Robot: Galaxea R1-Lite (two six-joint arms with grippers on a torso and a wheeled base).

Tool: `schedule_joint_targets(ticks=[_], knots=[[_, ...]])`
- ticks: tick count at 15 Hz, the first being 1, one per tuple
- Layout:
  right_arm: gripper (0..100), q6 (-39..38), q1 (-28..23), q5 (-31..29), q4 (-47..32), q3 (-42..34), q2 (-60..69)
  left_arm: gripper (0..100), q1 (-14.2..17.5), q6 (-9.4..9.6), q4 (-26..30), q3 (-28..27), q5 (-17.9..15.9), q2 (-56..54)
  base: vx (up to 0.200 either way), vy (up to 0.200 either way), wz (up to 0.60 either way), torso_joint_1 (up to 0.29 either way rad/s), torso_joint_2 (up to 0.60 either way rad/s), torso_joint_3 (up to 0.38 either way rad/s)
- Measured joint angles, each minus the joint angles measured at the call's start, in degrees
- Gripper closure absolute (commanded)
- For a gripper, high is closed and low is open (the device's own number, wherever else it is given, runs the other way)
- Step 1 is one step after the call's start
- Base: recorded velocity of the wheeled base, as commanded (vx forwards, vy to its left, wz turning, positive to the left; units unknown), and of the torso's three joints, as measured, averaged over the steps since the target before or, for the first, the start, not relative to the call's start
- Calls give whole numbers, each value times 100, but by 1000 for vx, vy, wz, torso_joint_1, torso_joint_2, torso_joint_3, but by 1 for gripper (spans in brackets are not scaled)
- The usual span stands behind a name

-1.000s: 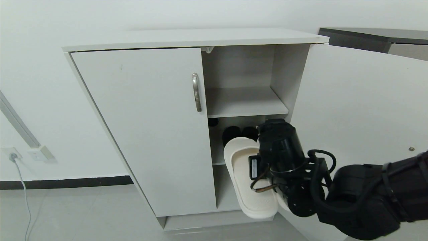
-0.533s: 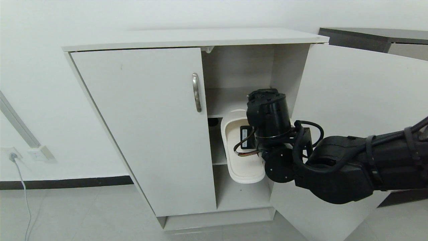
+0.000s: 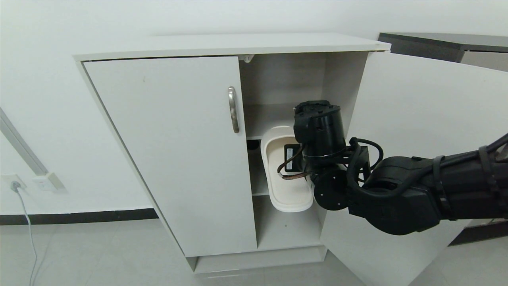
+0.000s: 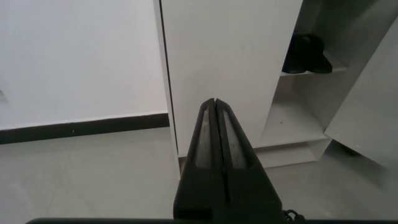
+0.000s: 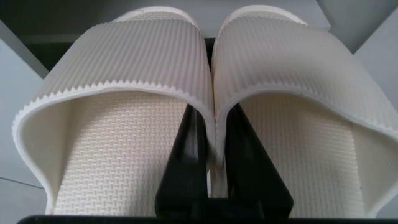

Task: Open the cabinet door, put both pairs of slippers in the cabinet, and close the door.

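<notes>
The white cabinet (image 3: 238,41) has its left door (image 3: 170,159) closed and its right door (image 3: 416,131) swung open. A pair of white slippers (image 3: 283,178) hangs upright in the opening, toes up near the upper shelf (image 3: 278,119). My right gripper (image 5: 214,146) is shut on the touching inner edges of the two white slippers (image 5: 143,68); the right wrist (image 3: 319,131) covers it in the head view. A pair of black slippers (image 4: 308,53) lies on the middle shelf inside. My left gripper (image 4: 214,109) is shut on nothing, low and back from the cabinet.
A metal handle (image 3: 233,109) sits on the closed door. The bottom compartment (image 3: 285,230) lies under the slippers. A wall socket with a cable (image 3: 16,186) is at far left, and a dark-topped unit (image 3: 436,41) stands behind the open door.
My right arm has lifted the white slippers from low in front of the cabinet up into the opening, then a little higher. The black pair is now hidden behind them.
</notes>
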State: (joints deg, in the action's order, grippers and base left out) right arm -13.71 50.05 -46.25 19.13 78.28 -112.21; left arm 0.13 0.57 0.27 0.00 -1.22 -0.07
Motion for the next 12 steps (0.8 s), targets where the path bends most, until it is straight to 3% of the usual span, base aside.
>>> schedule_joint_targets(ticks=[11, 12], knots=[[100, -7, 0, 7, 9, -41, -5, 100, 5, -2, -2, -7, -4, 0, 200, 0, 0, 4, 2, 1], [100, -5, 9, 27, 0, -50, -11, 100, -2, -15, 2, -5, 0, 0, 0, 0, 0, 0, 0, 0]])
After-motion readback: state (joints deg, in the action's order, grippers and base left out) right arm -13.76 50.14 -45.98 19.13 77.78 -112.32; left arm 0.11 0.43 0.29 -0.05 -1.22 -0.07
